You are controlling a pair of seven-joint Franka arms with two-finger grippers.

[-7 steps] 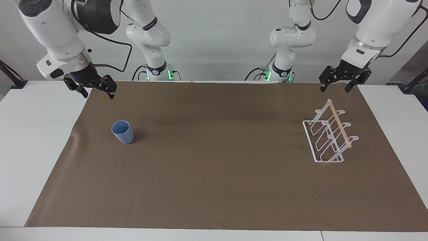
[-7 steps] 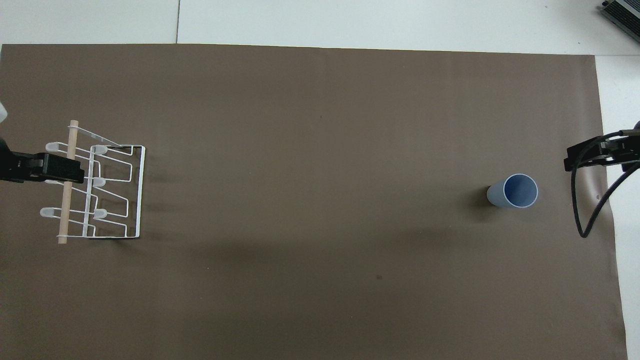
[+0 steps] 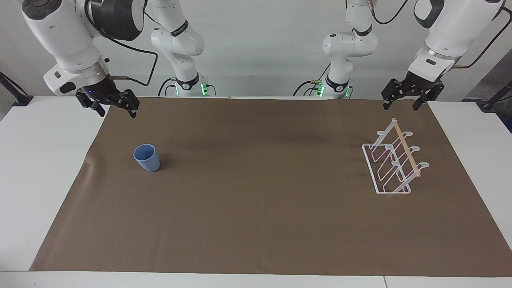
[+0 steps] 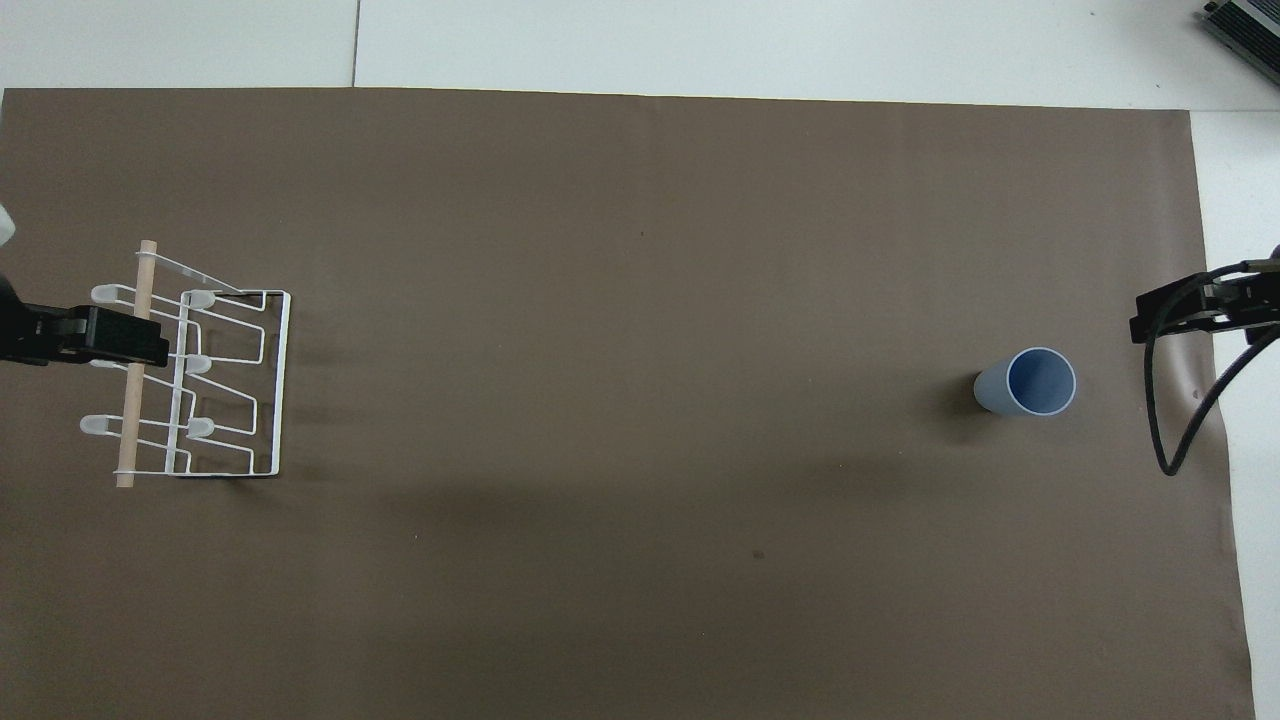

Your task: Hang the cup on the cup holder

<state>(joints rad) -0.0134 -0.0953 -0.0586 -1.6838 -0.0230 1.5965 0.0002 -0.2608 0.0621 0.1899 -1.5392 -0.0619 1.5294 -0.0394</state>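
Cup (image 3: 147, 158) upright, rim upward.

The cup (image 3: 147, 157) is plain light blue. The cup holder (image 3: 394, 162) is white wire with a pale wooden rod (image 3: 406, 148). The mat (image 3: 256, 200) is plain brown, the tabletop (image 3: 36, 160) white.

cup (image 4: 1030, 383) stands upright (mouth up) on the brown mat (image 4: 620, 300), well apart from the cup holder (image 4: 190, 380).
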